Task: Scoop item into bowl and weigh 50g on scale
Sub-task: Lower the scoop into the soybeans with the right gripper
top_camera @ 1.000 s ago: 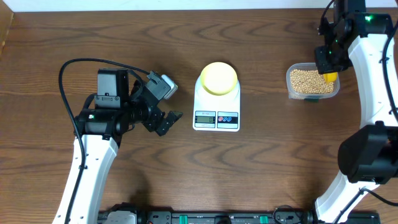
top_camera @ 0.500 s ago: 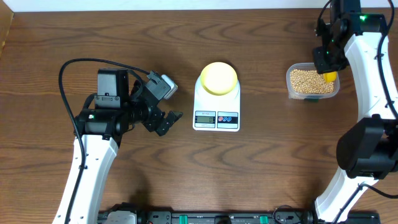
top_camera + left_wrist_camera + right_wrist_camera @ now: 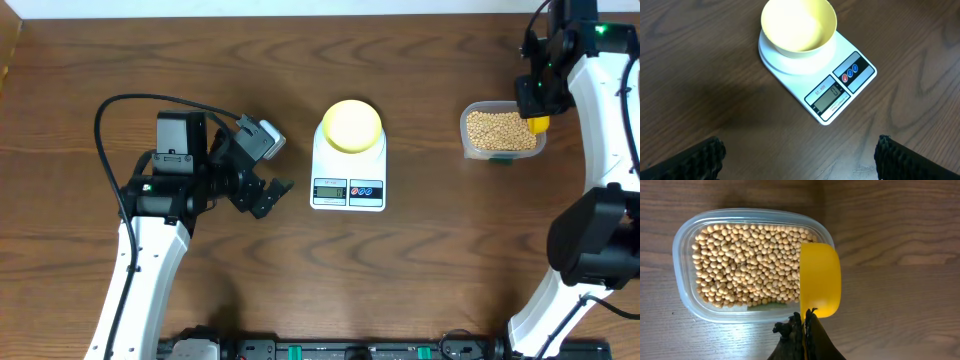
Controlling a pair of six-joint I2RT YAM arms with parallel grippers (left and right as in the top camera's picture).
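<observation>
The pale yellow-green bowl (image 3: 351, 125) (image 3: 798, 25) stands empty on the white scale (image 3: 348, 192) (image 3: 840, 90) at the table's middle. Tan beans (image 3: 495, 128) (image 3: 745, 265) fill a clear plastic container (image 3: 682, 240) at the right. My right gripper (image 3: 535, 108) (image 3: 804, 322) is shut on the handle of a yellow scoop (image 3: 539, 124) (image 3: 820, 280). The scoop hangs over the container's right rim with its rounded back toward the camera, so its inside is hidden. My left gripper (image 3: 272, 166) (image 3: 800, 160) is open and empty, left of the scale, above bare wood.
A black cable (image 3: 110, 110) loops behind the left arm. The right arm's base (image 3: 590, 240) sits at the table's right side. The table's far edge (image 3: 300, 16) runs along the top.
My right gripper has shifted a little to the right with the scoop, from over the beans to the container's right rim. The left arm has not moved.
</observation>
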